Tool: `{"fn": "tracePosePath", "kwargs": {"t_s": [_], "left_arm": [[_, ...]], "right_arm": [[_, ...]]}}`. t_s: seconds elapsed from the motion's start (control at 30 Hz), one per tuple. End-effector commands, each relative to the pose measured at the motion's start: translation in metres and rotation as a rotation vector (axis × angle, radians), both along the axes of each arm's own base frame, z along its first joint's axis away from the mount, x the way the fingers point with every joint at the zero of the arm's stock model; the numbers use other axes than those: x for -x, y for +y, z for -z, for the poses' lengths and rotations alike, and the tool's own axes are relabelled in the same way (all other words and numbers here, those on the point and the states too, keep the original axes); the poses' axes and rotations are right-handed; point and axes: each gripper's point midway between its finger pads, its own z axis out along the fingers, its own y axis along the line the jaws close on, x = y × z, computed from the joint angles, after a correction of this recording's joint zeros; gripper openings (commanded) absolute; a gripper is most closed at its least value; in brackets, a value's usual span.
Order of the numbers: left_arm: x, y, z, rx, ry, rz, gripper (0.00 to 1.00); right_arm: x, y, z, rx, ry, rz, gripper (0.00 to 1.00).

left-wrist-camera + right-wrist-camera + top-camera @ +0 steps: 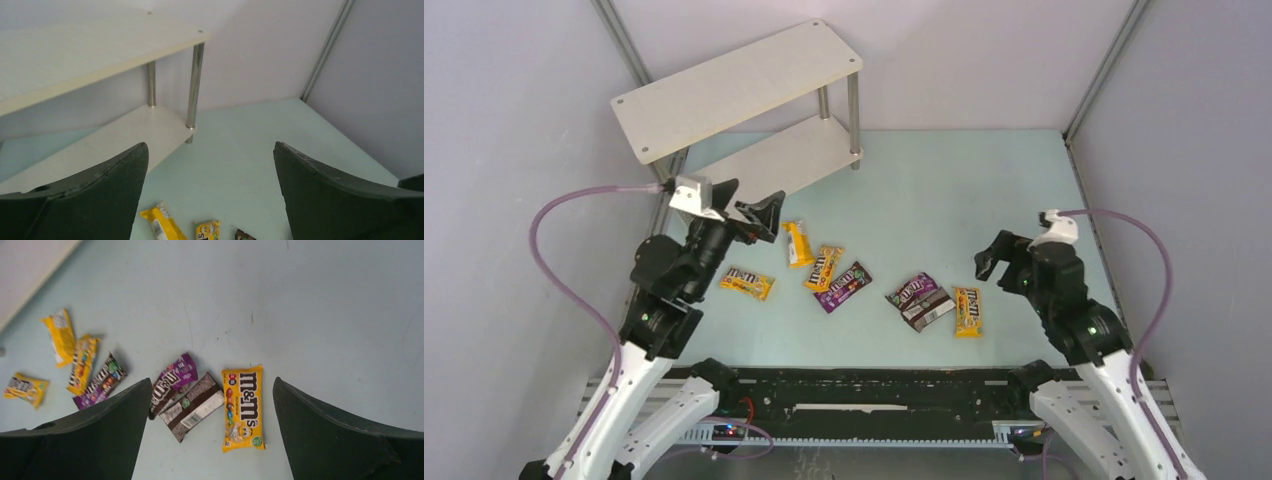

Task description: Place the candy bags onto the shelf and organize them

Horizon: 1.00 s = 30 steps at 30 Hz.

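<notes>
Seven glossy candy bags [829, 268], yellow, purple and brown, lie scattered on the pale green bench [944, 200] before the two-tier off-white shelf [734, 90], while the left arm [694, 255] and right arm [1054, 285] hold their jaws wide, empty.

I count seven candy bags [824, 267], all in front of the one two-tier shelf [734, 85]: four yellow, two purple and one dark brown.

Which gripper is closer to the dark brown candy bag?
Right. The right gripper hovers open just to the right of the dark brown candy bag. The left gripper is open too, far off on the other side, near the shelf.
</notes>
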Motion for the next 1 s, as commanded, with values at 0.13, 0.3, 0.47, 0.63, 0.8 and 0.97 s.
{"fn": "tracePosePath", "kwargs": {"t_s": [0.13,0.3,0.47,0.63,0.8,0.97], "left_arm": [[-0.013,-0.032,0.045,-0.021,0.178,0.141,1.00],[-0.014,-0.040,0.059,-0.023,0.234,0.182,1.00],[-0.014,-0.046,0.067,-0.020,0.276,0.214,1.00],[-0.014,-0.055,0.073,-0.020,0.317,0.260,1.00],[-0.013,-0.059,0.078,-0.017,0.339,0.282,1.00],[-0.013,-0.059,0.078,-0.016,0.343,0.283,1.00]], "right_arm": [[-0.030,0.031,0.038,0.084,0.144,-0.045,1.00],[-0.028,0.057,0.069,0.160,0.248,-0.126,1.00],[-0.016,0.076,0.093,0.151,0.352,-0.200,1.00],[-0.001,0.097,0.107,0.022,0.434,-0.291,0.97],[0.008,0.086,0.127,-0.081,0.507,-0.261,0.92],[0.010,0.056,0.151,-0.122,0.585,-0.143,0.85]]}}
